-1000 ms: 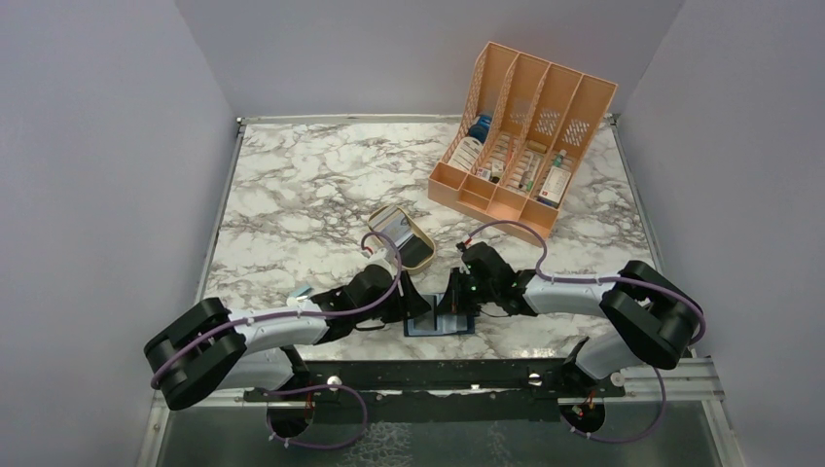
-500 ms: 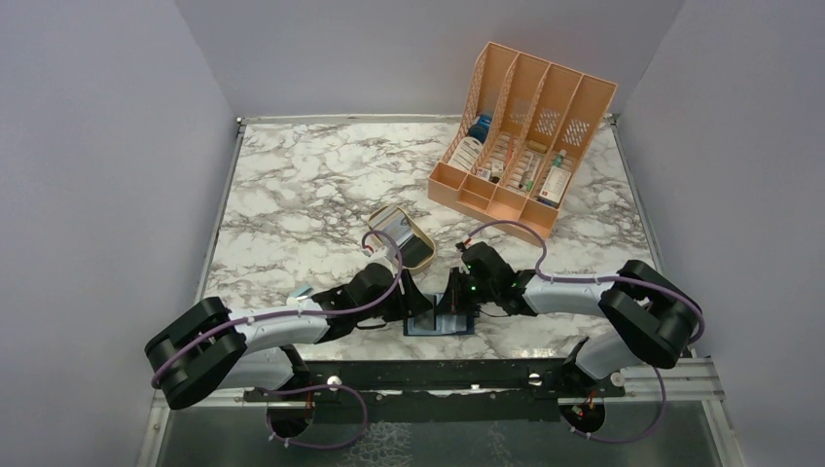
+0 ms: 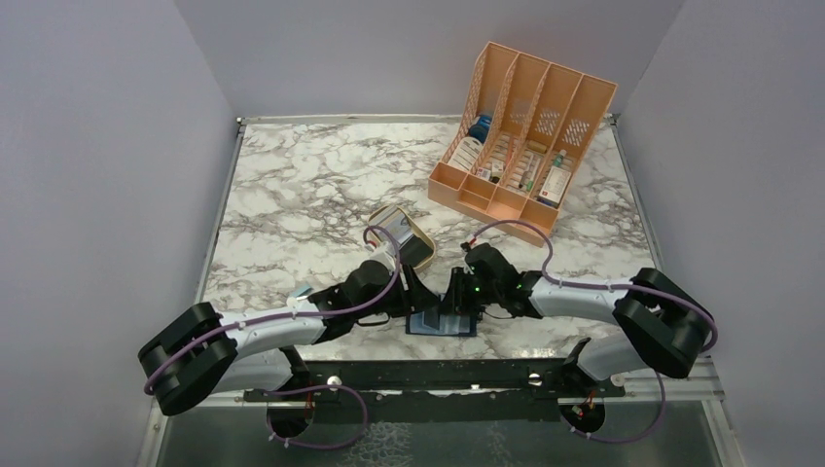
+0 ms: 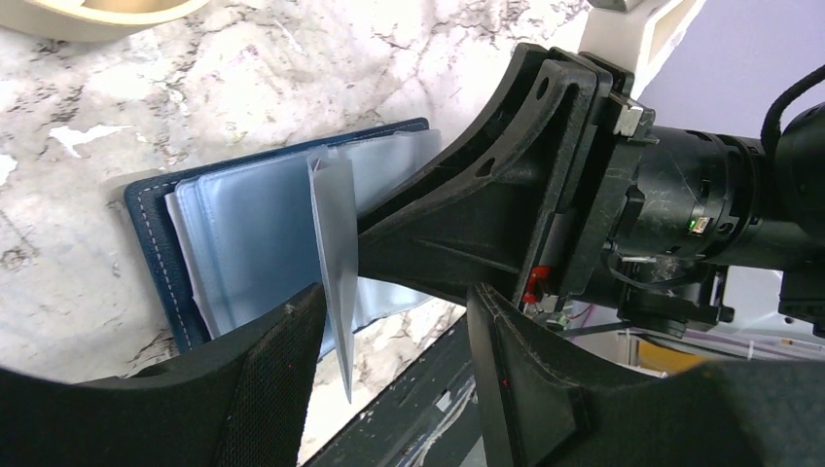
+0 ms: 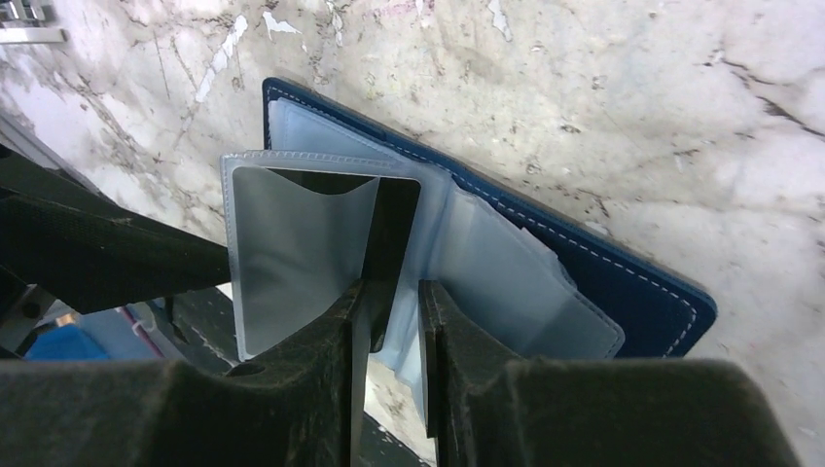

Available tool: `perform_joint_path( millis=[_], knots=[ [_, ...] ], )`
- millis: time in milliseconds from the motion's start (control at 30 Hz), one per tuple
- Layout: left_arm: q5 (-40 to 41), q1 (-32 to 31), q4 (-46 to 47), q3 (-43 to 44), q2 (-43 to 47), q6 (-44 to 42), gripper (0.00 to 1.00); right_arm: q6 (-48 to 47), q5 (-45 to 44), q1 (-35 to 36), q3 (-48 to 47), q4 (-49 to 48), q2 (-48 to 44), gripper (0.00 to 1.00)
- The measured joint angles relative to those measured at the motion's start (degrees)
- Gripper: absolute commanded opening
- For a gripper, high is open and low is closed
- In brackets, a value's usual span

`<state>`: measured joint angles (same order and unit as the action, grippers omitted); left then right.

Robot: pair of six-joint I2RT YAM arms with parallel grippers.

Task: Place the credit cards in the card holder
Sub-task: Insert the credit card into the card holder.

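Marble surface (image 3: 292,175) is carrying everything. Orange rack (image 3: 525,126) is standing well beyond both pincers, toward the far right. Gold tin (image 3: 377,214) is sitting just beyond the left pincer (image 3: 420,300). Navy holder (image 3: 443,324) is lying open and flat under both pincers, right at the near edge. One clear sleeve (image 5: 292,253) is standing upright off the holder, its pocket gaping. Right pincer (image 5: 389,287) is opening at that sleeve's edge, fingers nearly together. Left pincer (image 4: 394,292) is hanging with its fingers spread wide, gripping nothing and straddling the upright sleeve (image 4: 336,243), facing the right pincer tip to tip.
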<state>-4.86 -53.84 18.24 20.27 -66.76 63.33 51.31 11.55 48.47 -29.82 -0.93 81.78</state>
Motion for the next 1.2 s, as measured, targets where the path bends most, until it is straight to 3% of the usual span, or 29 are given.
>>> perform_joint_path(
  millis=[233,533,967,1200],
  knots=[
    [-1.53,0.0,2.78,1.2,-1.55,0.22,0.57,-0.15,-4.0,0.22,0.35,3.69,-4.48,0.37],
    [-2.91,-0.9,5.84,3.65,-5.25,0.42,0.57,-0.15,-10.91,0.22,1.14,9.18,-11.34,0.39],
    [-3.96,-3.76,7.41,8.07,-11.28,0.11,0.57,2.12,-28.39,0.22,-1.9,29.53,-28.52,0.4],
    [-3.96,-4.04,8.07,8.98,-11.58,-1.73,0.56,2.84,-31.71,0.22,-3.17,33.53,-36.54,0.4]
  ],
)
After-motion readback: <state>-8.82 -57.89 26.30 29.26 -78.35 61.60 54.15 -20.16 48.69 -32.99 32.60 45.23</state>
